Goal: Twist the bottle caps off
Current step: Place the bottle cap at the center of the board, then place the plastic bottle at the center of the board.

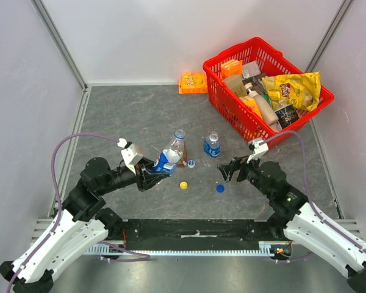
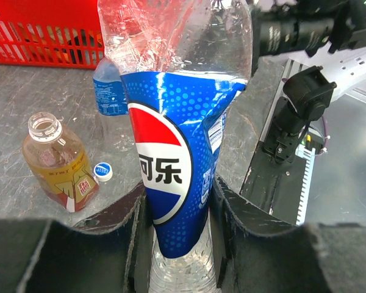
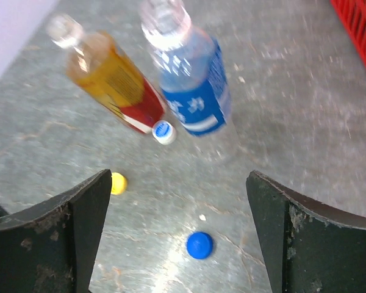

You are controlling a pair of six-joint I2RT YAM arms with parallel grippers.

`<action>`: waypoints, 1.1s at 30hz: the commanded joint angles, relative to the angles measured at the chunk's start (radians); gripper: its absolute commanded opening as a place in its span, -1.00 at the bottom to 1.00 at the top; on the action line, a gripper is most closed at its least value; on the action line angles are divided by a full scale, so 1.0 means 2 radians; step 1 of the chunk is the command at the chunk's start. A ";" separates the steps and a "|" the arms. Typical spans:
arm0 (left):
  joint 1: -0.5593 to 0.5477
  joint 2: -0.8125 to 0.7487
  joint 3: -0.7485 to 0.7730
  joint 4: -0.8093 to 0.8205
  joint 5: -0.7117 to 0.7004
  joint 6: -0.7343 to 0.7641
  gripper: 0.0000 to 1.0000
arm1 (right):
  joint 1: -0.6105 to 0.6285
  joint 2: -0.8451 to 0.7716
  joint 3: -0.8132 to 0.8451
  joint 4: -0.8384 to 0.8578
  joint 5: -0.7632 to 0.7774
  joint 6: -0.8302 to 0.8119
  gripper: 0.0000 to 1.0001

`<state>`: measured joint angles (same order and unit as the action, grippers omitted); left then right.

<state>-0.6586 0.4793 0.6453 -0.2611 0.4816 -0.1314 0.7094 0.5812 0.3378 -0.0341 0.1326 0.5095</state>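
The left gripper (image 1: 153, 170) is squeezing the tilted clear bottle (image 2: 171, 152) at its label, just holding it with its cap already off, while the right gripper (image 3: 178, 183) is hanging wide open and empty above the blue cap (image 3: 199, 245) lying loose on the table (image 1: 128, 116).

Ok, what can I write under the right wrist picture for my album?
Open right gripper facing the blue cap, yellow cap and whitish cap, with the uncapped amber bottle and blue-label bottle behind.

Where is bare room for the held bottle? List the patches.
Free: far-left tabletop between wall and orange box; strip between yellow cap, blue cap and the base plate. Crowded: around the small clear bottle and red basket.
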 commanded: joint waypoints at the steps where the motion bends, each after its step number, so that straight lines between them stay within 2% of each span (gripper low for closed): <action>1: -0.001 0.000 0.011 0.002 0.005 0.020 -0.96 | -0.001 -0.021 0.078 -0.040 -0.045 -0.030 0.96; 6: 0.000 -0.001 0.009 0.004 0.020 0.023 -0.96 | -0.001 0.000 0.179 -0.058 -0.100 -0.057 0.96; 13: 0.000 0.000 -0.001 0.032 0.093 0.017 -0.96 | -0.001 0.070 0.287 -0.008 -0.200 -0.030 0.96; 17: 0.000 0.001 -0.001 0.035 0.104 0.017 -0.96 | -0.001 0.107 0.290 0.105 -0.259 0.031 0.96; 24: 0.000 0.002 -0.001 0.035 0.110 0.020 -0.96 | 0.001 0.158 0.284 0.242 -0.306 0.123 0.87; 26: 0.000 0.002 -0.001 0.036 0.110 0.022 -0.96 | 0.007 0.172 0.284 0.265 -0.320 0.135 0.83; 33: 0.000 0.007 0.000 0.035 0.114 0.023 -0.96 | 0.043 0.202 0.296 0.272 -0.328 0.120 0.69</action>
<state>-0.6586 0.4843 0.6449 -0.2298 0.6842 -0.1211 0.7631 0.9684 0.8955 0.4274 -0.4816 0.7414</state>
